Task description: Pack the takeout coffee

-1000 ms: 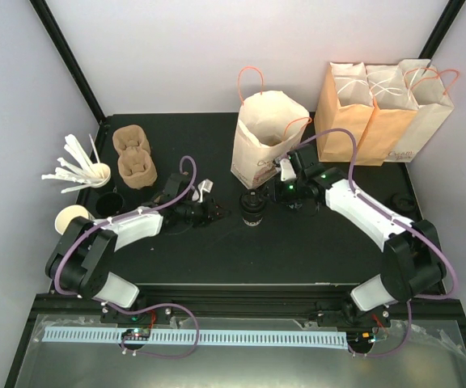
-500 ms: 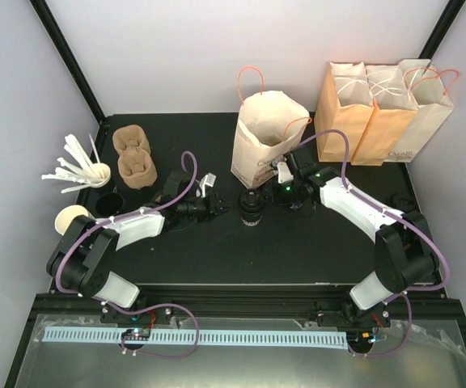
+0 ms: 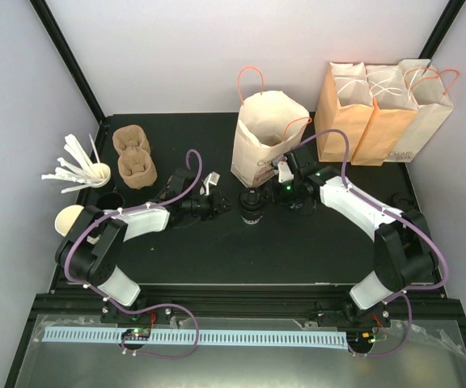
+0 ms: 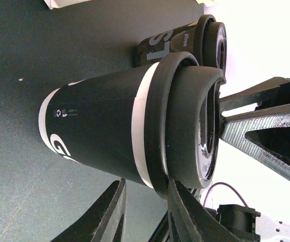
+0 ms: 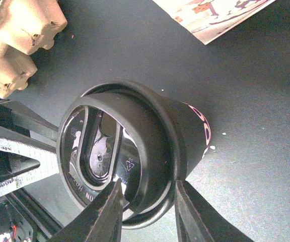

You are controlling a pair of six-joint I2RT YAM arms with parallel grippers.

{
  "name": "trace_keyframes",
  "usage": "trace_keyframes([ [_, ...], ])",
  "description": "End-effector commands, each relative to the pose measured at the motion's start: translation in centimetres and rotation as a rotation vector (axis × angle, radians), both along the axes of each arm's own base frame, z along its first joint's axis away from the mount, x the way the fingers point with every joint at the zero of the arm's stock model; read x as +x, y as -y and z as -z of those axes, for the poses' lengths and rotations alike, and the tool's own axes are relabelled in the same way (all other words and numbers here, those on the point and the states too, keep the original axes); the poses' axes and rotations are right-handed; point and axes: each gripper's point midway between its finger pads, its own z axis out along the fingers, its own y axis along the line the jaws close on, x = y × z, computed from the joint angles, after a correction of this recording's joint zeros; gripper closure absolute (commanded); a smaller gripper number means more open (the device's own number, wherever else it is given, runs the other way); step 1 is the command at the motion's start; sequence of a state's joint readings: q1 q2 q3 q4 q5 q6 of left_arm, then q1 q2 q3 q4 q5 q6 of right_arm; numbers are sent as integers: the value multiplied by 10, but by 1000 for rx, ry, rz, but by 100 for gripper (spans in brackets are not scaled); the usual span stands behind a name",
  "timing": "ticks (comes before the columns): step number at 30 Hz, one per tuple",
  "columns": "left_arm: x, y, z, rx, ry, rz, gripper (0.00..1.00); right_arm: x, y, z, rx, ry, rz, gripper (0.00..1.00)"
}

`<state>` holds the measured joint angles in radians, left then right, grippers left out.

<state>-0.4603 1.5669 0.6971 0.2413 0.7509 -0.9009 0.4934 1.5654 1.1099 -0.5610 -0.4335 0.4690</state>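
Note:
The takeout coffee [image 3: 252,208], a small black cup with a black lid, stands on the black table in front of the open paper bag [image 3: 267,137]. My left gripper [image 3: 223,207] comes at it from the left. In the left wrist view [image 4: 146,184] its jaws are open, and one fingertip [image 4: 175,187] touches the lid's rim on the cup [image 4: 110,131]. My right gripper [image 3: 267,196] comes from the right. In the right wrist view [image 5: 148,184] its jaws are open astride the lid's rim [image 5: 160,151], one finger over the lid top and one outside.
Three other open paper bags [image 3: 383,105] stand at the back right. Brown pulp cup carriers [image 3: 134,158] lie at the back left, and a cup of white cutlery [image 3: 79,170] and a white paper cup [image 3: 71,217] stand there. Black lids [image 3: 401,202] lie at the right edge.
Both grippers have closed in on the cup: the left one moved right and a little back, the right one moved left until its jaws reached the lid. The cup has stayed in place.

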Motion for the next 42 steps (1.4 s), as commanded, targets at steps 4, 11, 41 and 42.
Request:
trace_keyframes([
  [4, 8, 7, 1, 7, 15, 16, 74, 2, -5, 0, 19, 7, -25, 68],
  [11, 11, 8, -9, -1, 45, 19, 70, 5, -3, -9, 10, 30, -16, 69],
  [41, 22, 7, 0, 42, 21, -2, 83, 9, -6, 10, -11, -13, -13, 77],
  [42, 21, 7, 2, 44, 18, 0, 84, 8, -5, 11, -10, -16, -12, 77],
])
